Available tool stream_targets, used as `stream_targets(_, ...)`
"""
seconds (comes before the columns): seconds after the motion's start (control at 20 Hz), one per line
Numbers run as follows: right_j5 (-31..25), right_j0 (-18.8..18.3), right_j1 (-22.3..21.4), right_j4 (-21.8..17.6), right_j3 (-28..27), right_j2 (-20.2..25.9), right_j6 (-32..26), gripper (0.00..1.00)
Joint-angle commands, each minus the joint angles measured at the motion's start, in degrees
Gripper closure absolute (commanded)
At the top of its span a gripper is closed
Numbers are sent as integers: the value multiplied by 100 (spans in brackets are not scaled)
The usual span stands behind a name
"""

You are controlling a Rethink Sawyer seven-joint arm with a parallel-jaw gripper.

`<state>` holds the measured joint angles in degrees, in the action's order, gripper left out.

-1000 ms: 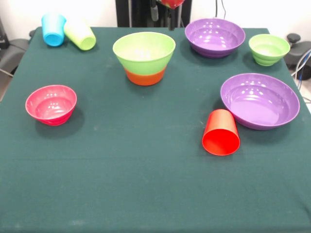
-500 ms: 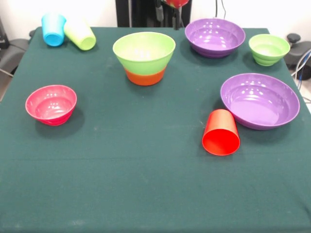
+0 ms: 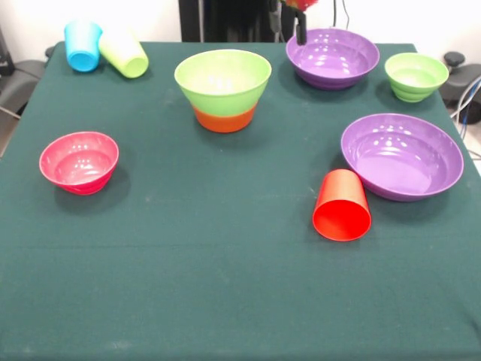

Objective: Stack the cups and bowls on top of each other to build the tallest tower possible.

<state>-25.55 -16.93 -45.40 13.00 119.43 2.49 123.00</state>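
Observation:
The tower point(image 3: 223, 89), a lime-green bowl nested on an orange one, stands at the table's back centre. Beside it to the right is a purple bowl point(image 3: 332, 56), and a small green bowl point(image 3: 415, 75) sits further right. A second, wider purple bowl point(image 3: 402, 154) rests at the right, with a red cup point(image 3: 342, 204) lying on its side against it. A pink bowl point(image 3: 79, 161) sits at the left. At the back left a sky blue cup point(image 3: 83, 45) and a lime green cup point(image 3: 124, 53) lie together. My gripper point(image 3: 298, 22) hangs at the top edge, over the left rim of the far purple bowl.
A dark green cloth point(image 3: 225, 286) covers the table. Dark chairs or equipment point(image 3: 458, 75) stand past the right and left edges.
My gripper has moved right, from above the tower's right side to the far purple bowl's left rim. The cups and bowls have not moved.

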Motion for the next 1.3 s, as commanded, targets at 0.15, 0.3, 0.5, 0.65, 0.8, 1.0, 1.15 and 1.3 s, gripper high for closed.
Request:
stream_targets(0.15, 503, 53, 341, 83, 307, 580, 621, 0)
stream_targets(0.3, 436, 64, 386, 117, 212, 598, 648, 0)
stream_targets(0.5, 494, 13, 563, 84, 50, 610, 601, 0)
stream_targets(0.65, 535, 62, 602, 74, 2, 602, 624, 0)
stream_targets(0.8, 692, 92, 695, 52, -15, 646, 628, 0)
stream_targets(1.0, 762, 94, 800, 28, -82, 642, 610, 0)
stream_targets(1.15, 840, 106, 860, 21, -104, 649, 613, 0)
stream_targets(1.3, 891, 111, 927, 22, -146, 648, 614, 0)
